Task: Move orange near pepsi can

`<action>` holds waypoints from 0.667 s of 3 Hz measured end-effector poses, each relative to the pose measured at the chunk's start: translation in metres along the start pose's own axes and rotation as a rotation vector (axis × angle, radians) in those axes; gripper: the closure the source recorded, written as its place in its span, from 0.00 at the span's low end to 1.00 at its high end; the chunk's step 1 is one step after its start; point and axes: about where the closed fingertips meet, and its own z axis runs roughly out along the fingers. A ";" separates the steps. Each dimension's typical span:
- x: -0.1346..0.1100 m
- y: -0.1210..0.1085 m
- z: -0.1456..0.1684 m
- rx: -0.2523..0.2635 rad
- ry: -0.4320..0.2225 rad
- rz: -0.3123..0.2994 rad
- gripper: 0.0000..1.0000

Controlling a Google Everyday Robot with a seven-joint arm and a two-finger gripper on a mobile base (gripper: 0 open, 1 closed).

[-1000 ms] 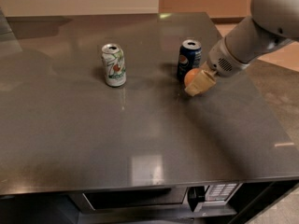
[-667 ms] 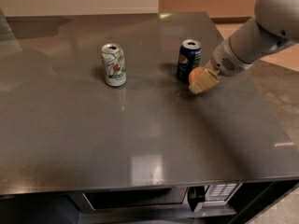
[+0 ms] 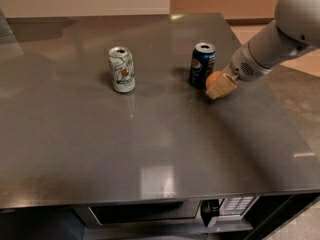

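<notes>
One orange, round, was recorded on the right half of the dark grey surface, just to the right of the pepsi can and so near it that touching or apart could not be told. It sat at the tip of the gripper, whose beige fingers were partly open around it and hid its lower right side; only the upper left of the fruit showed. Whether the orange rested on the surface or hung just above it could not be told. Being round, it showed no long axis and no stem end.

One pepsi can, dark blue, stood upright with its long axis vertical, silver top and opening upward, round logo turned toward the camera.

One white-and-green can stood upright likewise, well apart to the left of the pepsi can, opening upward. Cans in total: two.

One gripper, mounted on one pale grey arm, reached in from the upper right and slanted down and leftward to the orange.

One appliance with a keypad sat beneath the front edge of the surface.
</notes>
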 end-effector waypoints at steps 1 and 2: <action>0.000 -0.005 0.006 -0.007 0.004 -0.006 0.60; -0.001 -0.009 0.012 -0.017 0.005 -0.010 0.37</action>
